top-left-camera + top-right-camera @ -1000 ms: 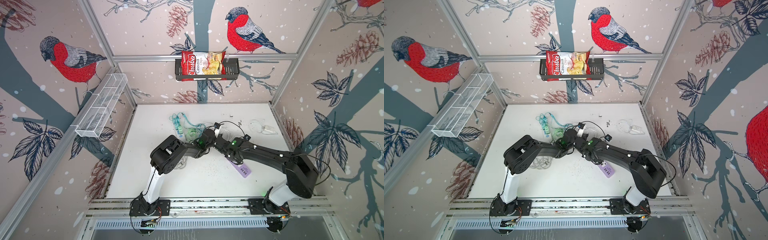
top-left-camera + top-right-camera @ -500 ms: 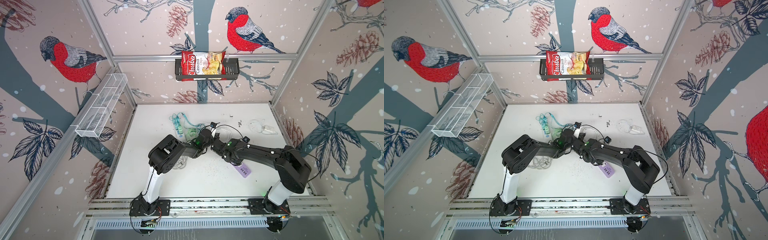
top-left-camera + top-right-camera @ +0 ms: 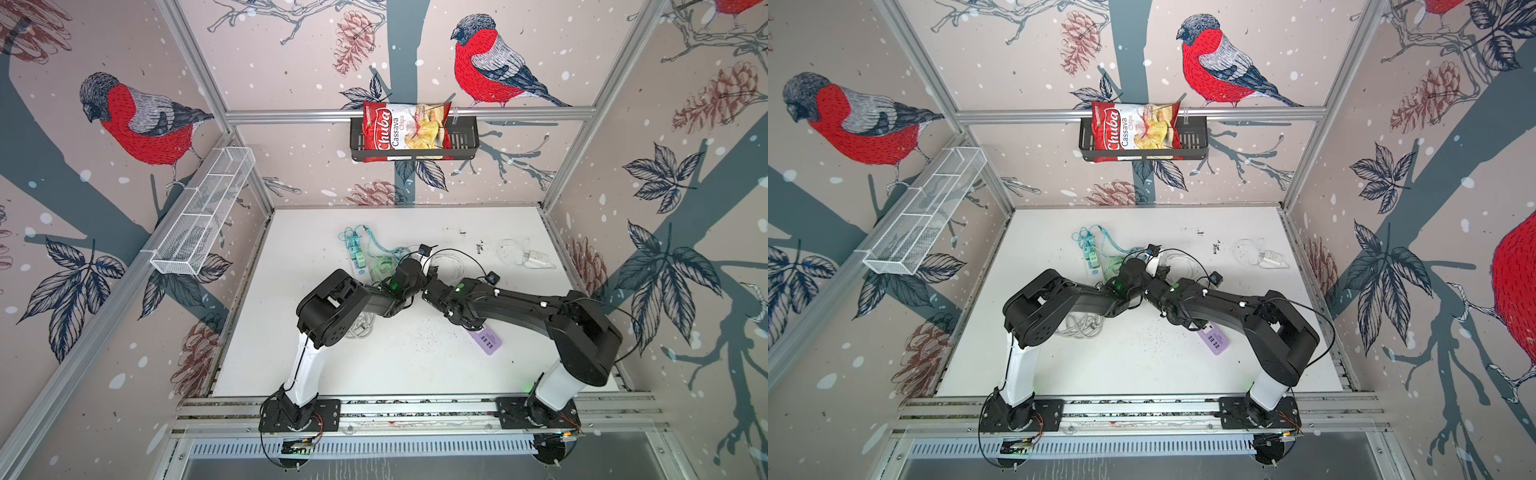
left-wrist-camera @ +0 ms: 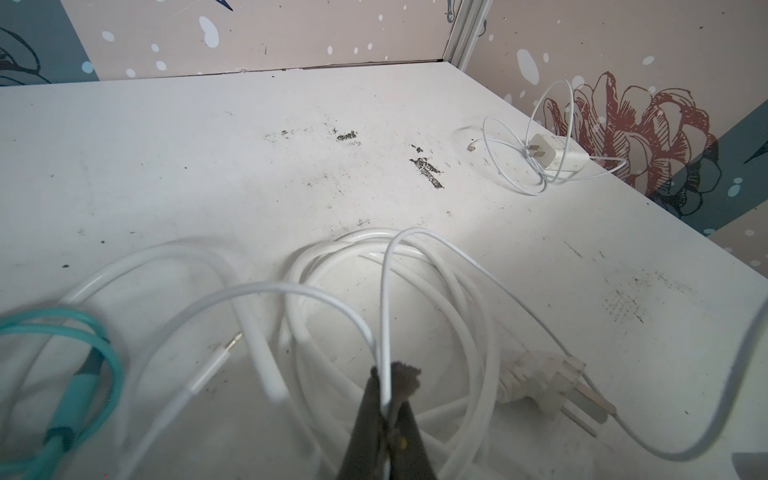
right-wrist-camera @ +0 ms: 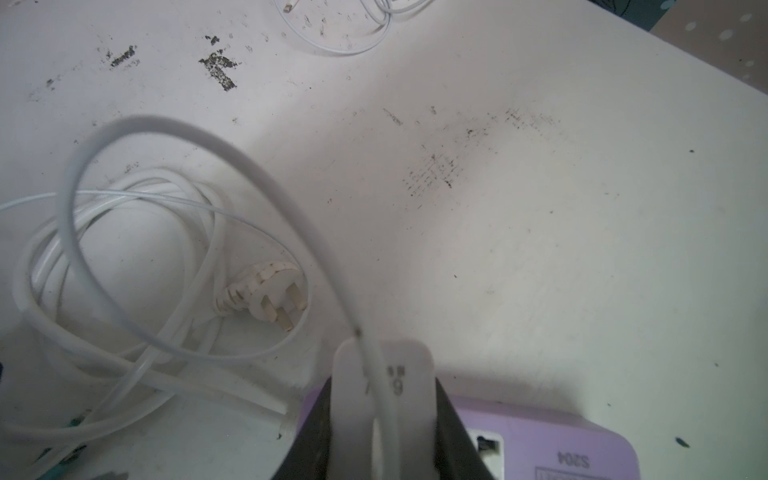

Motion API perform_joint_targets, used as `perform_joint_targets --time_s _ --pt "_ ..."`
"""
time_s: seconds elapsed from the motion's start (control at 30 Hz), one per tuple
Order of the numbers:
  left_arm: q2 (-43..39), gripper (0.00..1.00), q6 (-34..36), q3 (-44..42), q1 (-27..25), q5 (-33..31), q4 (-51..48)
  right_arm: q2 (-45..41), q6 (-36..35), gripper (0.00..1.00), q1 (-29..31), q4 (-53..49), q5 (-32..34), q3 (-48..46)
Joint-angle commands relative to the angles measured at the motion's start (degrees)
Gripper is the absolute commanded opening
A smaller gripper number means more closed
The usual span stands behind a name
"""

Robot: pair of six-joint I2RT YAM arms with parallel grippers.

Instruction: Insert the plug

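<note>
Plug clamped in right pincer, near purple power strip; bare worktop beyond. Left pincer pinching thin white cable. Left arm, right arm bent inward, wrists close mid-worktop.

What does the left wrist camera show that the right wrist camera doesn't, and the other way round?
Only the left wrist: the left gripper pinching a thin cable, and the charger by the wall.
Only the right wrist: the right gripper holding a white block, with the purple strip close by.
Both: the coiled cord and a three-pin plug on the scuffed table.
</note>
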Motion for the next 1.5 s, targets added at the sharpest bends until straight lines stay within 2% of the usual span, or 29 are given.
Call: perform_joint_targets --time_s 0.0,0.5,0.77,1.47 --pt "-0.82 0.00 -0.46 -0.51 0.12 -0.37 1.87 -0.24 -0.66 0.00 -0.06 3.19 -1.76 -0.05" --pt "-1.33 0.00 -0.36 -1.04 0.38 -0.28 2.20 0.82 -0.67 0.00 -0.47 3.19 -2.83 -0.40" --pt "-0.89 0.00 -0.41 -0.57 0.45 0.16 2.16 -2.14 -0.65 0.00 -0.34 3.28 -4.61 -2.14" --pt "-0.87 0.00 -0.66 -0.67 0.60 0.42 2.40 -2.60 -0.89 0.00 -1.16 2.80 -3.79 -2.65"
